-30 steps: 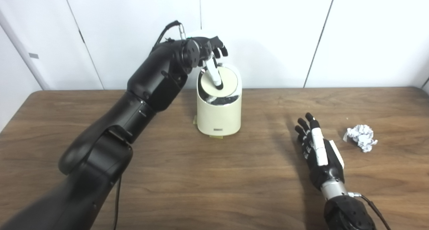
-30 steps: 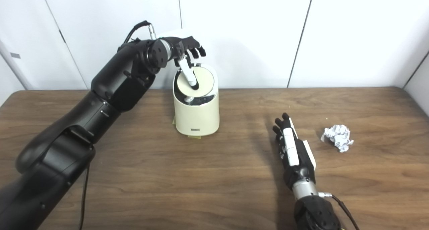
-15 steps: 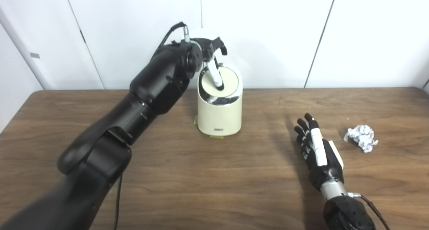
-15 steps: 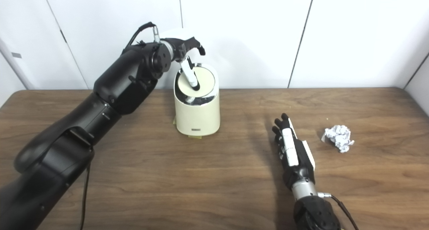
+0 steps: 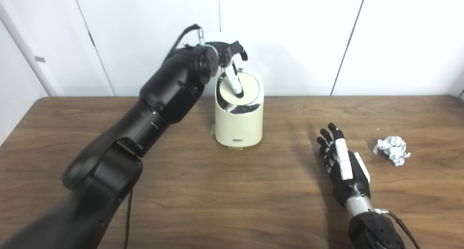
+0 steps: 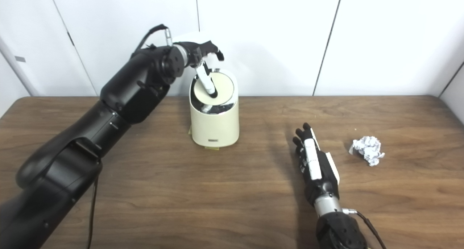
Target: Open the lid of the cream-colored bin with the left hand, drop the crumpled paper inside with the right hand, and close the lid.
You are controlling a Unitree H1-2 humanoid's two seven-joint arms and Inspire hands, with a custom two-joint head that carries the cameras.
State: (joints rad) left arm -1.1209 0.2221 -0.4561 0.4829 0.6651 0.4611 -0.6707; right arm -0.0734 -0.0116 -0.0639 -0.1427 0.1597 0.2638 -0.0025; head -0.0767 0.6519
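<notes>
The cream-colored bin (image 5: pixel 238 127) stands at the back middle of the wooden table. Its round lid (image 5: pixel 250 85) is shut, with a shiny chrome rim showing below its front edge. My left hand (image 5: pixel 232 58) is at the top of the bin. Its white thumb lies on the lid's face and its fingers are raised above the lid's back edge. The crumpled paper (image 5: pixel 393 150) lies on the table at the right. My right hand (image 5: pixel 340 160) is held upright above the table, open and empty, a hand's width left of the paper.
The table (image 5: pixel 217 191) is bare wood with a white panelled wall just behind the bin. My left arm (image 5: pixel 145 122) crosses the left half of the table. A small yellowish tab (image 5: pixel 235 148) sticks out under the bin's front.
The fingers of my left hand have opened wider. The view has shifted slightly. My right hand and the paper have stayed put.
</notes>
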